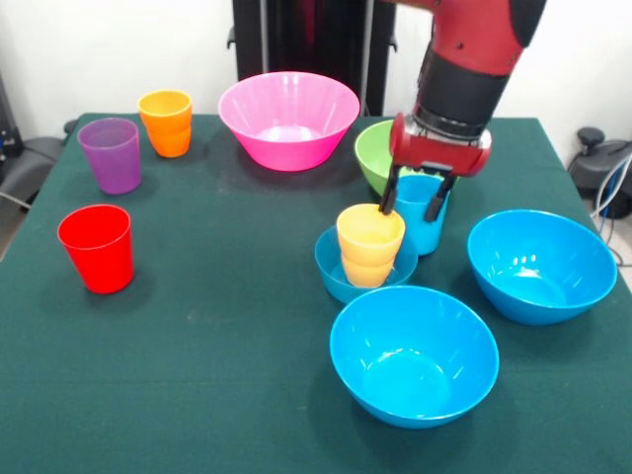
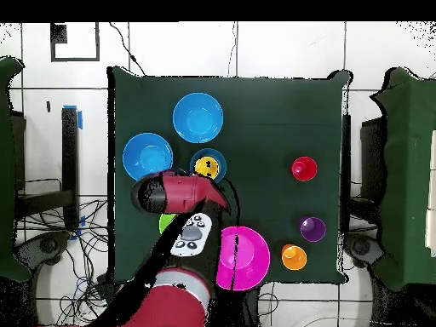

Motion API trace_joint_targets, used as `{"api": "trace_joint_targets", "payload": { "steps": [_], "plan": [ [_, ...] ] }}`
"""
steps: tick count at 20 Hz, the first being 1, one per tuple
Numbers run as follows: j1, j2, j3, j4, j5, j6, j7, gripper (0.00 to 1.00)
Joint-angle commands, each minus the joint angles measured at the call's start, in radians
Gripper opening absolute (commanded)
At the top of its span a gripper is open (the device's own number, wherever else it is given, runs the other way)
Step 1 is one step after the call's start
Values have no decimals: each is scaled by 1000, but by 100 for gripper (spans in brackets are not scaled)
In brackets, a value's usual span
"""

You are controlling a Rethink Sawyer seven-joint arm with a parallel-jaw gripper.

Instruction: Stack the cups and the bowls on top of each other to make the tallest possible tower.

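The gripper (image 1: 413, 205) hangs low over the table with its two dark fingers spread apart: one finger (image 1: 388, 195) is at the far right rim of the yellow-orange cup (image 1: 369, 245), the other hangs outside the light blue cup (image 1: 425, 212), by its near right wall. It has no grip on the light blue cup. In the overhead view the red arm hides the gripper and the light blue cup.

The yellow-orange cup stands upright inside the small blue bowl (image 1: 336, 272), which is all there is of a tower. The light blue cup stands just beside that bowl, on its far right. Behind it, partly hidden by the gripper, sits the green bowl (image 1: 373, 156).

A large blue bowl (image 1: 414, 355) lies near the small bowl on the near side, and a second large blue bowl (image 1: 541, 265) lies to the right. The large pink bowl (image 1: 288, 118) sits at the far middle of the green table (image 1: 217, 336).

Well apart on the left stand the orange cup (image 1: 166, 122), the purple cup (image 1: 110, 154) and, nearest, the red cup (image 1: 96, 247), all upright.
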State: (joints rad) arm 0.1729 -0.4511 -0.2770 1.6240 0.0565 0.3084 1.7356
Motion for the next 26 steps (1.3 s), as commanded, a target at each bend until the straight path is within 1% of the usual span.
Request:
{"api": "trace_joint_targets", "payload": {
  "steps": [1, 5, 8, 13, 17, 19, 21, 26],
  "plan": [
    [28, 15, -45, -38, -1, 117, 170, 100],
    [15, -33, -17, -14, 9, 149, 158, 100],
    [19, -63, -30, -9, 7, 182, 155, 100],
    [14, -105, -21, 33, 14, 175, 166, 100],
    [26, -117, -46, 28, 2, 208, 165, 100],
    [18, -118, -43, 46, 7, 226, 169, 100],
    [18, -114, -49, 43, -5, 221, 160, 100],
    [29, -122, -72, 39, -10, 237, 165, 100]
  ]
}}
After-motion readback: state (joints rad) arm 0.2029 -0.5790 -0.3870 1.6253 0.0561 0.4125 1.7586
